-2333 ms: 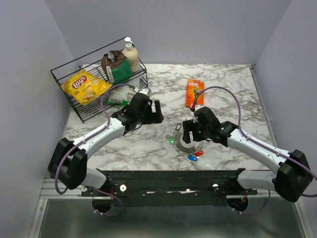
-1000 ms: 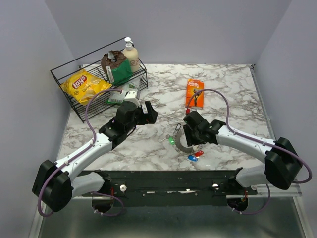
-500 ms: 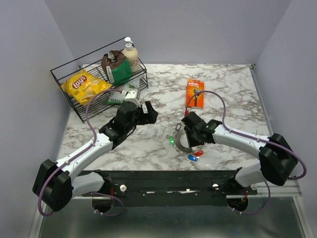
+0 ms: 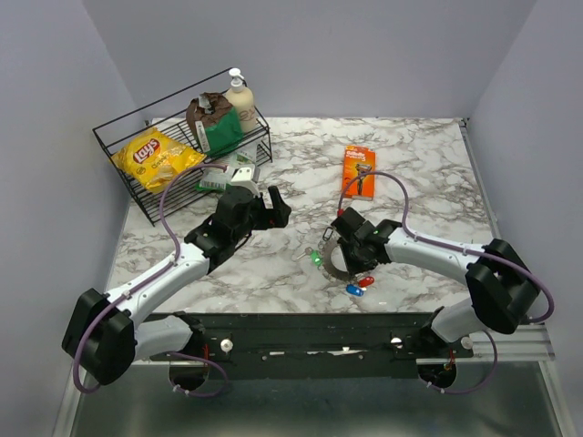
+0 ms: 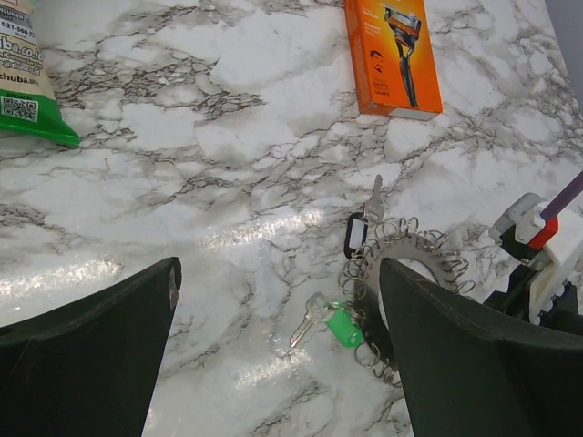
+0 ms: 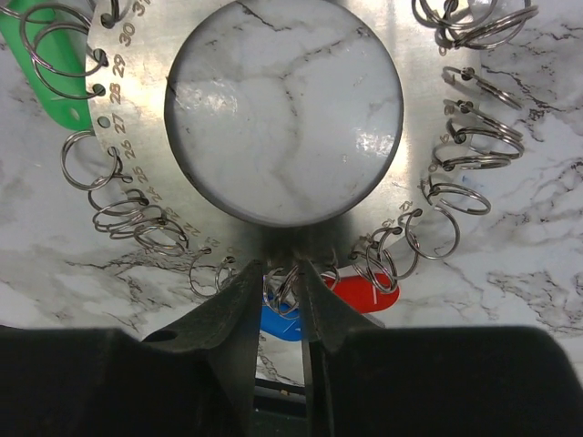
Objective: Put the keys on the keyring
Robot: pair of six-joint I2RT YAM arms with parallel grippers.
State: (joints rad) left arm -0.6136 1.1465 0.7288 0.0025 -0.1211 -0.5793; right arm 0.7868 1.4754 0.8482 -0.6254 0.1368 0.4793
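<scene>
Keyring (image 6: 141, 155) grasp step: right gripper (image 6: 276, 273) narrow around its lower-centre rim, hold unclear; left gripper (image 5: 278, 273) gapes empty; next, firm pinch.

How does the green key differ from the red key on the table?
The green key lies at the keyring's left side; the red key at its near edge. The green key's metal blade shows, pointing away from the keyring; of the red key only the cap shows. The right gripper's jaws stand close to the red key, not the green. Both have bright plastic caps and lie on the table.
</scene>
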